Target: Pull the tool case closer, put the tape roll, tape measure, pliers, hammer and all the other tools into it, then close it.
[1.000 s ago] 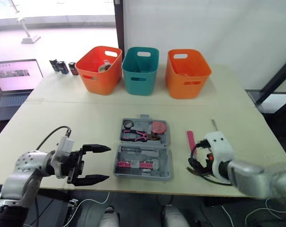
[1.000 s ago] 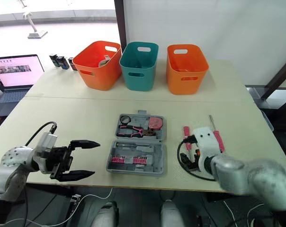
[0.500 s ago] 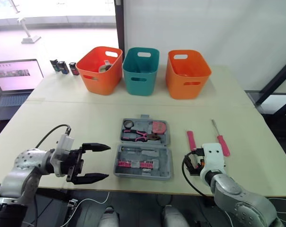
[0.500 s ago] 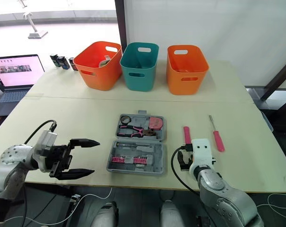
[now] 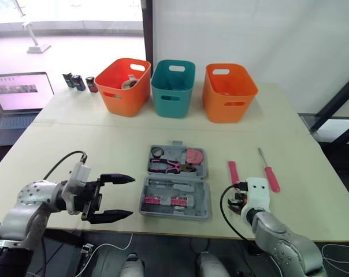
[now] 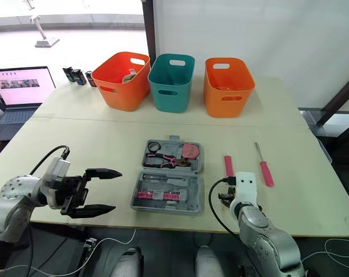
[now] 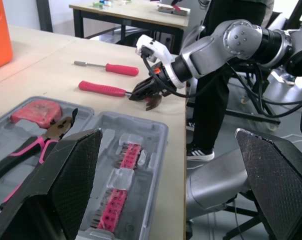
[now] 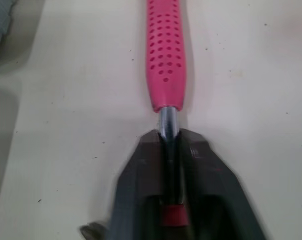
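At the near edge of the table [image 5: 93, 144], the right gripper [image 5: 239, 199] clamps a pink tool [image 5: 233, 171]; the left gripper [image 5: 132, 197] gapes.
Head view: the open case [image 5: 192, 190] lies between the two grippers, the left's fingers spread wide, holding nothing. Left wrist view: case just ahead of its fingers. Right wrist view: fingers pinch the tool's metal shaft, handle beyond the tips.

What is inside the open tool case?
The tool case holds a tape roll, pliers and a tape measure in its far half, and rows of pink bits in its near half. Whatever lies under the pliers is covered.
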`<state>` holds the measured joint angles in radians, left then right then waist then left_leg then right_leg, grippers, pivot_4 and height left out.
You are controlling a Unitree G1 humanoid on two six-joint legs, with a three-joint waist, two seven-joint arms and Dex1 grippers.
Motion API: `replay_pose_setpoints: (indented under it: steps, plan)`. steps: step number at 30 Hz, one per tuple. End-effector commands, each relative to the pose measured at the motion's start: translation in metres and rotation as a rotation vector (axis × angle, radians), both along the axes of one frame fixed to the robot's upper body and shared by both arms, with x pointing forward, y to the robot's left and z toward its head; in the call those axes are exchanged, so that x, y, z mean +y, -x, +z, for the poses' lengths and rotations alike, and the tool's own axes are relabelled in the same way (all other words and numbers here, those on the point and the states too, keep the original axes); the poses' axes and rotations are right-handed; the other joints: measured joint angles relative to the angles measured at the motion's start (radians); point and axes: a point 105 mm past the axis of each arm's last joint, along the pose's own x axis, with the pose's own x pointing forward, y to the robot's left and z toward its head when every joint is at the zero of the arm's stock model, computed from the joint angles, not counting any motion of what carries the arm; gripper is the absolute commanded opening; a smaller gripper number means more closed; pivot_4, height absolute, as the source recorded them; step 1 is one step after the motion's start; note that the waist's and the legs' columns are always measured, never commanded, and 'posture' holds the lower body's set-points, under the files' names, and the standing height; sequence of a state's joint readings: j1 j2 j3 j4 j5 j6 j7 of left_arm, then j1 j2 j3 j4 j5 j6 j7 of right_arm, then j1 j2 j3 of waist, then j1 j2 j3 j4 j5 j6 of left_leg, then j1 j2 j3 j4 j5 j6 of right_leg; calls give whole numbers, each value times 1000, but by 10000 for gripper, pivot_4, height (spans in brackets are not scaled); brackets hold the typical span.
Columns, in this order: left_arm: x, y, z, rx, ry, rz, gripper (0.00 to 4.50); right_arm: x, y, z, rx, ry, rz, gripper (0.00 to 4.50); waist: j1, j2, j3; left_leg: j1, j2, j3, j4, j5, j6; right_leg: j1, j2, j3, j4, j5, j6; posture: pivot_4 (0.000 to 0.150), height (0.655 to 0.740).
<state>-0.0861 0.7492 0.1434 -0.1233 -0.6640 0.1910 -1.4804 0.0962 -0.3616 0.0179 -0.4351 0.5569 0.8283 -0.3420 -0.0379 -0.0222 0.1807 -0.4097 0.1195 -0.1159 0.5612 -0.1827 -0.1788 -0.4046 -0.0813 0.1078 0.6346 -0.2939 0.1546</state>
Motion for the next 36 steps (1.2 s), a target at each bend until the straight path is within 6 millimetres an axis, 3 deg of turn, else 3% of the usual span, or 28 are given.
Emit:
replay_pose_setpoints:
  steps: [1, 4, 8, 12, 15, 18, 21, 26, 30, 36]
  plan:
    - [2, 1, 12, -44, 5, -1, 45000, -5, 10, -14, 75, 14, -23, 305, 0, 0, 0, 0, 0, 0, 0, 0, 0, 0, 0, 0, 0, 0, 0, 1500, 7400]
    - [3, 0, 13, -45, 10, 8, 45000, -3, 4, -1, 21, 35, -6, 305, 0, 0, 0, 0, 0, 0, 0, 0, 0, 0, 0, 0, 0, 0, 0, 1500, 7400]
    - [14, -2, 13, -28, 20, 47, 45000, 16, -15, 49, -163, 60, 151, 305, -4, 2, 1, -1, 0, 0, 0, 0, 0, -1, 0, 0, 0, 0, 0, 1500, 7400]
    - [38, 1, 10, -24, -7, 135, 45000, 60, -24, 127, -338, 190, 584, 305, -21, 10, 6, 0, 0, 0, 0, 0, 0, -3, 0, 1, 0, 0, 0, 1500, 7400]
    - [50, 4, 7, -26, -27, 169, 45000, 91, -17, 153, -321, 183, 852, 305, -18, 11, 6, 0, 0, 0, -2, 0, 0, -4, 0, 0, 2, 0, 1, 1500, 7400]
    - [59, 6, 3, -26, -49, 198, 45000, 120, -1, 157, -209, 243, 1150, 305, -9, 10, 7, -2, 0, -1, -3, 0, 0, -3, 0, -1, 0, -1, 2, 1500, 7400]
    - [66, 6, -2, -16, -59, 223, 45000, 135, 3, 150, -81, 302, 1301, 305, -3, 11, 7, -3, 0, -1, -3, 0, 0, -4, 0, -1, -1, -1, 2, 1500, 7400]
    - [70, 4, -6, -21, -73, 237, 45000, 139, -3, 131, 164, 466, 1380, 305, -6, 11, 7, -6, 0, 0, -1, 0, -1, -7, 0, -1, -1, 0, 1, 1500, 7400]
    - [69, 5, -6, -31, -72, 237, 45000, 150, -12, 134, 183, 498, 1354, 305, -7, 11, 7, -7, 0, 0, -1, 1, -1, -9, 0, -1, 1, 0, 1, 1500, 7400]
    - [68, 8, -10, -31, -65, 237, 45000, 156, -11, 133, 278, 548, 1348, 305, -7, 11, 7, -16, 0, -1, 0, 2, -2, -24, 0, -1, 16, 1, 5, 1500, 7400]
